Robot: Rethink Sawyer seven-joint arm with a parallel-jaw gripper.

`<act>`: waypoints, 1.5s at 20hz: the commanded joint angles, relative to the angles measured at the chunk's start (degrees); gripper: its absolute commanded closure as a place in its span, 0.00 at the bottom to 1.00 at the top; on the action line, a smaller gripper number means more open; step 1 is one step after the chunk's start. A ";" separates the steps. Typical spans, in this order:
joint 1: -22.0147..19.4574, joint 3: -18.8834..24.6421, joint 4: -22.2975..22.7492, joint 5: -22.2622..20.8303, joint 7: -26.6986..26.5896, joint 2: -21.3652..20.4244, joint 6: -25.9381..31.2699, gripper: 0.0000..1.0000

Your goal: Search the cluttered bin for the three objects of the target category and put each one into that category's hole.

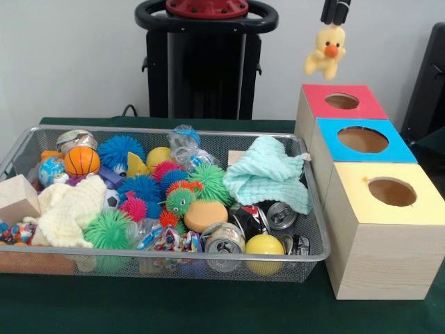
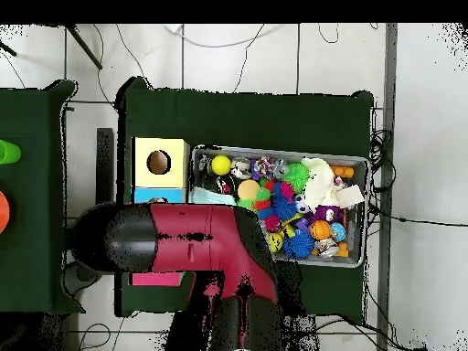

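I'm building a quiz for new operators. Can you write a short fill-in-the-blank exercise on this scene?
1. The gripper holds a yellow plush duck above the box with the ____ face.
2. The pale green cloth lies at the end of the bin nearest the ____.
3. The box between the red-faced and yellow-faced boxes has a ____ face.

Missing words: red; boxes; blue

Even, soft indoor light fills both views, with faint shadows under the bin on the dark tabletop, mild glare on the cans, slightly soft focus throughout.
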 commanded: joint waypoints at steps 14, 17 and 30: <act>0.74 0.65 6.61 -5.43 5.01 2.39 -5.30 1.00; 1.15 0.43 6.63 -5.70 5.56 2.79 -5.79 1.00; 1.34 0.67 7.57 -6.46 7.04 5.29 -10.30 1.00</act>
